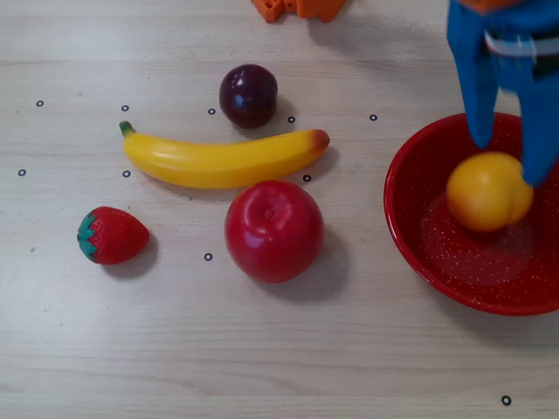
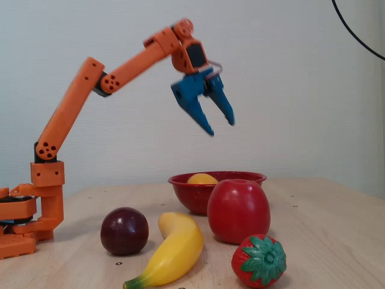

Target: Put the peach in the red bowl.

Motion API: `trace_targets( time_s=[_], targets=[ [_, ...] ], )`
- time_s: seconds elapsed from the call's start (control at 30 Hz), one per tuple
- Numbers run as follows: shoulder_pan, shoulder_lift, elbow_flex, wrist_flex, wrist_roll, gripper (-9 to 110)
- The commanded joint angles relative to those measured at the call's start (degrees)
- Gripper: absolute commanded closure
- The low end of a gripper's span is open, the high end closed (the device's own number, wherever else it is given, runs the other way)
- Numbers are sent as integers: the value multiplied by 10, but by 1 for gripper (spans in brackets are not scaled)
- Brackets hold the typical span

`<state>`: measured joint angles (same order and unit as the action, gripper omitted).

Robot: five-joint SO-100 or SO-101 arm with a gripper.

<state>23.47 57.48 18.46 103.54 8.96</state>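
While the orange jointed robot arm (image 2: 90, 96) is raised high above the pale wood-grain table (image 1: 288, 349), its blue two-finger gripper (image 2: 220, 124) hangs in the air with its jaws spread apart and nothing between them. Seen from the overhead view, the gripper (image 1: 505, 161) enters from the top edge, its two blue fingers (image 1: 476, 78) pointing down over the large round glossy red bowl with fine white speckles (image 1: 419, 253). Inside that bowl lies the smooth round yellow-orange plastic peach (image 1: 488, 191), resting toward the bowl's upper middle and free of the fingers. From the fixed view at table level, only the top of the peach (image 2: 202, 178) shows above the bowl's rim (image 2: 252, 176), with the gripper well above it. Everything else sits to the left of the red bowl in the overhead view. Nearest to it is a large glossy red plastic apple (image 1: 274, 230), apart from the bowl. Just above the apple lies a long yellow plastic banana (image 1: 218, 160), stretched sideways, its reddish tip pointing toward the bowl. Beyond the banana is a small dark purple plastic plum (image 1: 248, 95). Farthest from the bowl is a red plastic strawberry with a green leafy cap (image 1: 111, 235). The arm's orange base (image 2: 27, 211) stands at the left edge of the fixed view.
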Motion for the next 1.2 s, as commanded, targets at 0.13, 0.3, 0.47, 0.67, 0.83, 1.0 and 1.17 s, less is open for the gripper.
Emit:
trace_targets(
  time_s=[0.13, 0.3, 0.47, 0.67, 0.83, 1.0, 1.17],
  targets=[
    [-25, 159, 57, 52, -18, 101],
    [-42, 257, 171, 50, -39, 101],
    [-63, 371, 343, 3, -44, 101],
    [-98, 506, 571, -107, -30, 101],
    [-128, 594, 736, -208, -25, 101],
    [-152, 693, 897, -312, -24, 101],
    [-177, 823, 1056, -396, -20, 101]
  ],
)
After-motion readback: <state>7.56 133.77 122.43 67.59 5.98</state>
